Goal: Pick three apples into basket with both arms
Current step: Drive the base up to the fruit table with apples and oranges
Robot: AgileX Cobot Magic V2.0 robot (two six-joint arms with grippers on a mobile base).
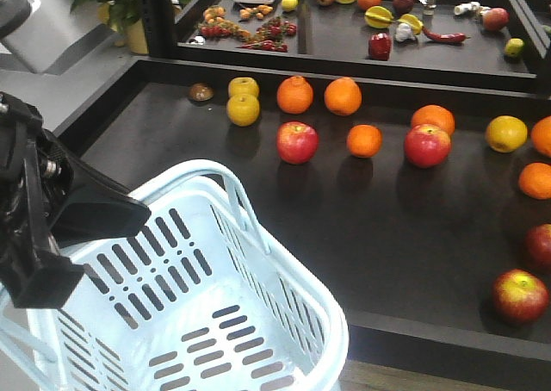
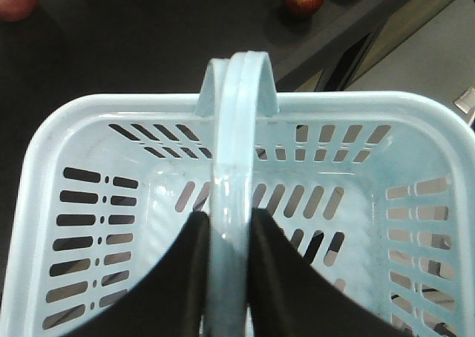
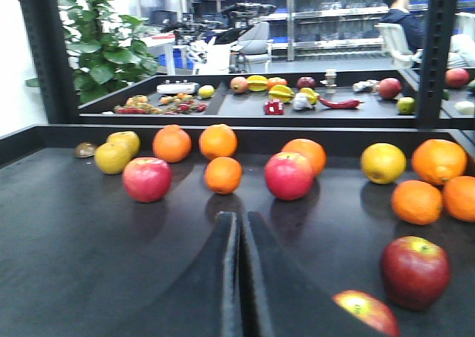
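A pale blue basket (image 1: 284, 270) fills the lower left of the front view, and nothing is seen inside it. In the left wrist view its handle (image 2: 239, 129) is clamped by the left gripper (image 2: 228, 218), whose fingers are pressed against it on both sides. The right gripper (image 3: 239, 220) is seen at the bottom centre of the right wrist view. Its fingers are drawn almost together, with only a sliver between them and nothing held.

A dark red apple (image 3: 415, 272) lies at the lower right of that view. A second dark apple (image 3: 365, 312), with a yellow patch, is cut off by the bottom edge just beside it. A third cannot be picked out with certainty.

Several risks are judged likely. Unless the fingers are opened first, an apple would be knocked and rolled across the black table (image 3: 89, 240) rather than gripped. The brighter pink-red apples (image 3: 147, 179) in mid-frame could be mistaken for targets. The basket, held only by its handle, could swing or tilt when fruit is dropped in.
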